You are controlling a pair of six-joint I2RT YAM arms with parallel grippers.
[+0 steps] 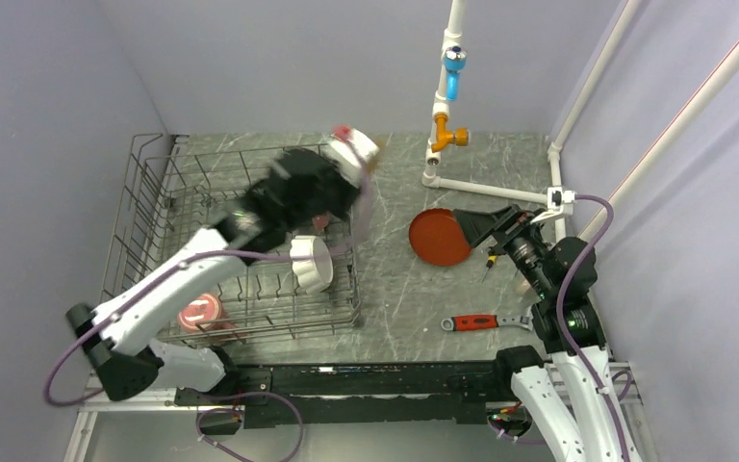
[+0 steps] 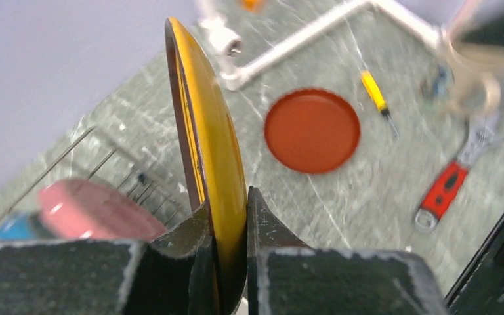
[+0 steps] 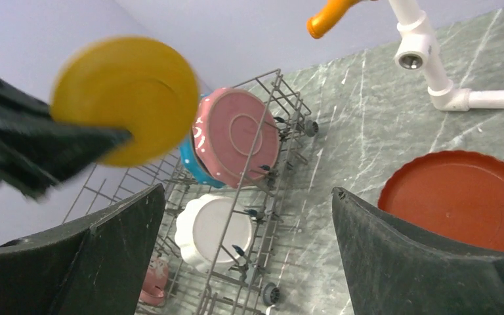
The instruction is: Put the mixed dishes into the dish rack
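Observation:
The grey wire dish rack (image 1: 154,207) stands at the left. In it are a pink scalloped plate (image 3: 236,134) upright against a blue plate (image 3: 193,167), a white scalloped bowl (image 1: 311,262) and a pink mug (image 1: 199,313). My left gripper (image 2: 228,200) is shut on the rim of a yellow plate with a red-brown edge (image 2: 210,131). It holds the plate upright above the rack's right side and is blurred. An orange-red plate (image 1: 440,237) lies flat on the table. My right gripper (image 3: 248,190) is open and empty beside it. The cream cup is near the wrench.
A red-handled wrench (image 1: 481,320) and a yellow screwdriver (image 2: 375,92) lie on the table near the right arm. A white pipe frame (image 1: 486,188) with orange and blue fittings stands at the back. Grey walls close in on both sides.

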